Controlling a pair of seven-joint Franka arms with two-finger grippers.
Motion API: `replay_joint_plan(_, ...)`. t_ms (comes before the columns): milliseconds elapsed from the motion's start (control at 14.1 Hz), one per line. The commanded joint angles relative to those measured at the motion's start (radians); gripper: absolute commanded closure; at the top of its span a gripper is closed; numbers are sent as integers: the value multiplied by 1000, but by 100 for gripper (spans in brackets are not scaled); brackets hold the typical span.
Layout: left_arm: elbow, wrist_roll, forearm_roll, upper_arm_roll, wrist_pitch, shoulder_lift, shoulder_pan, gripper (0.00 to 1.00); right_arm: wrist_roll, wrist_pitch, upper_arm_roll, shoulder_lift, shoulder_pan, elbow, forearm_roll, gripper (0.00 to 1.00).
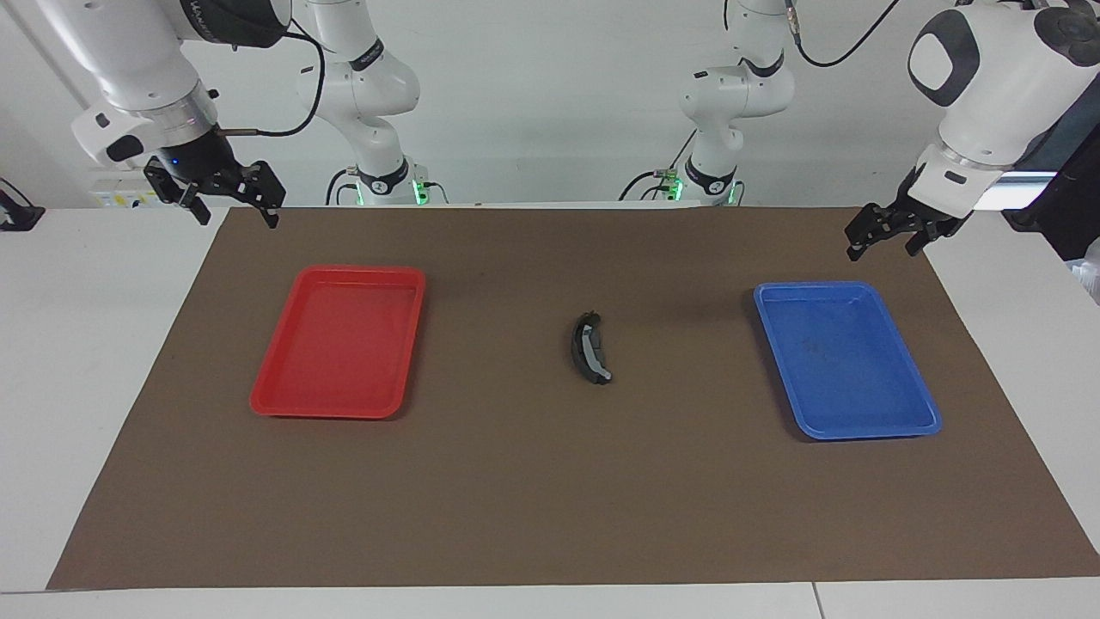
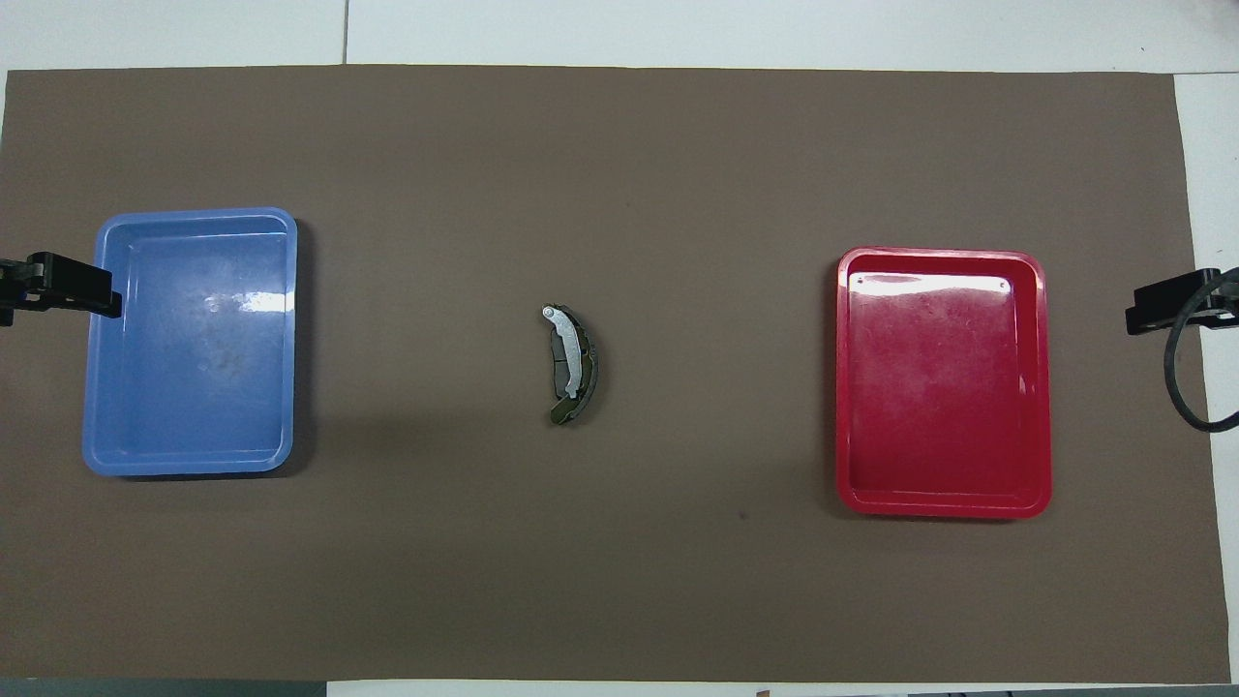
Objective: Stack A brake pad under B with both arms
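Facing view: crescent brake pad B (image 1: 590, 347) lies mid-mat — left gripper (image 1: 885, 242) and right gripper (image 1: 234, 209) both hang raised with jaws apart.

Place: I read this as a robotics lab.
Arms: I see 2 white arms, the right arm (image 1: 146, 77) and the left arm (image 1: 988, 77), mounted at a white table (image 1: 86, 344).
Surface: brown mat (image 1: 550, 481) with a red tray (image 1: 339, 351) and a blue tray (image 1: 846, 357).
Backdrop: plain white wall (image 1: 550, 94), cables trailing.

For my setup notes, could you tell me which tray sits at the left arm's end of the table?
The blue tray does, with the left gripper raised close by; the red tray lies at the right arm's end.
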State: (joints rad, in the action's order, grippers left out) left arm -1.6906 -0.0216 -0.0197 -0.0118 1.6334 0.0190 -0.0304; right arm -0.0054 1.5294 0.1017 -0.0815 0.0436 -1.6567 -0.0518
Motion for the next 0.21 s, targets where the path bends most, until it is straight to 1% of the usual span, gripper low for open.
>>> replay_joint_plan(0,6,-8,-2,-7,-17,1,-9,0,-19,-2,-11,6,-25,12,-2,0)
replay_joint_plan(142,6,-8,0,-7,-17,1,-9,0,-19,0,-13,6,-24,14,-2,0)
